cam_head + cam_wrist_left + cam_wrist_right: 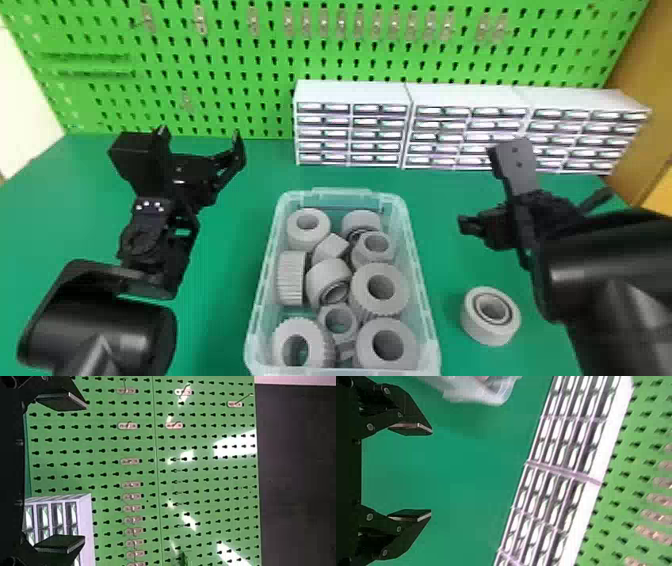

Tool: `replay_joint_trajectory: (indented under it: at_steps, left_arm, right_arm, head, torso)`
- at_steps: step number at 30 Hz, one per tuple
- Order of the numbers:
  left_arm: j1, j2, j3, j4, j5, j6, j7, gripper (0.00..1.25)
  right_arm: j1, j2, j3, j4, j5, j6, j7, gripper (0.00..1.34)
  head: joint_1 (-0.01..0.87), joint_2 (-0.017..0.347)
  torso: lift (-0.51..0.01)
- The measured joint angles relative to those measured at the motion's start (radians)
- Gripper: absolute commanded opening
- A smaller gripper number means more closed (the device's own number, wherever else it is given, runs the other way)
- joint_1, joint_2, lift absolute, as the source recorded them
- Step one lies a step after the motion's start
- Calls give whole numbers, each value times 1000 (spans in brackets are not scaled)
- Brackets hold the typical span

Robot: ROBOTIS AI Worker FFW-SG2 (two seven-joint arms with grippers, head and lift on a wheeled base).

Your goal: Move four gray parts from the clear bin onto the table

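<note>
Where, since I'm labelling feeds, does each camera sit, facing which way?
Head view: on the head, facing forward-down at the clear bin; left arm, right arm show.
Left wrist view: on left wrist, facing the green pegboard; open left claw shows.
Right wrist view: on right wrist, facing tabletop and drawer cabinets; open right claw shows.
Both wrist views share pegboard and cabinets.

You are looking at a workshop, or a workbench corner set up like one. Across the far side you see a green pegboard [260, 60] with rows of keyhole slots and small metal hooks [200, 20] fixed to it. In front of it, toward the right, you have white drawer cabinets [350, 92] standing side by side, split into many little compartments. Your green counter [225, 280] carries a clear bin [422, 300] of gray parts [380, 289], some ridged like gears.
</note>
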Motion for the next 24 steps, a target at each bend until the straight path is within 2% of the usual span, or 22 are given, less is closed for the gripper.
replay_joint_trajectory:
  at_steps: [14,24]
  left_arm:
    - [6,2,5,0,0,0,0,1140]
    - [9,2,9,0,0,1,-1,1140]
  right_arm:
    - [-65,-8,194,-33,-75,105,0,812]
    - [-92,-14,270,-43,-163,211,0,810]
  head:
    - [678,34]
    - [678,34]
  torso:
    - [-50]
    - [-50]
